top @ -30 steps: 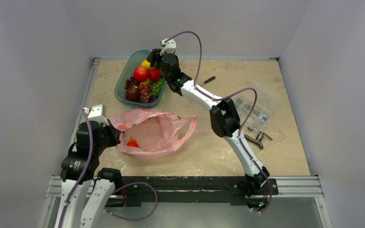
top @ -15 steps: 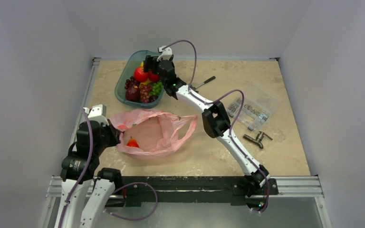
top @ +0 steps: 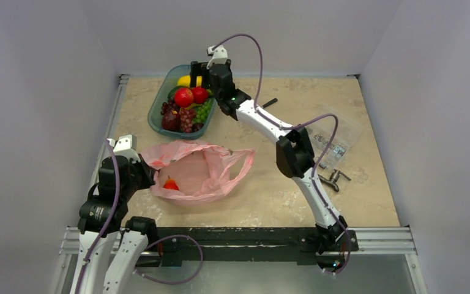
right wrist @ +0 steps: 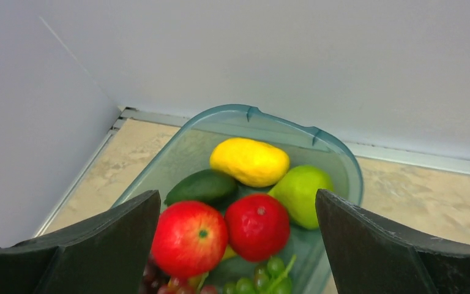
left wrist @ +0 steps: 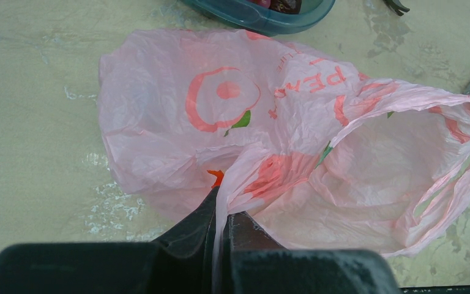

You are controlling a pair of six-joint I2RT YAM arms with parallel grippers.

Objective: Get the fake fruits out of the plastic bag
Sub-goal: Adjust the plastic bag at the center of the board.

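The plastic bag (top: 196, 171) lies crumpled on the table (top: 269, 196) just nearer to the arm bases than the teal tray (right wrist: 281, 119), close to the tray's near rim but apart from it. Its mouth gapes open, facing away from the tray's left side, and a red ring logo and lettering show on its pink film. The left tool (left wrist: 220, 214) is clenched on a fold of the bag's edge at the end farthest left of the tray, with the film pinched flat between its two dark fingers. A small red fruit (top: 171, 184) with an orange top lies inside the bag, at the side away from the tray. The right tool (right wrist: 237, 202) hangs above the far half of the tray, released, its jaws spread wide with nothing between them. In the tray lie a yellow fruit (right wrist: 249, 161) at the far end, a pale green fruit (right wrist: 303, 190) beside it, a dark green fruit (right wrist: 202, 185), two red apples (right wrist: 188, 237) side by side, green grapes (right wrist: 263, 278) and, at the near end, purple grapes (top: 186, 119) and a dark red fruit (top: 170, 120). Right of the tray lie a black-handled tool (top: 269, 102) and, farther right, a clear packet of small parts (top: 330, 138).
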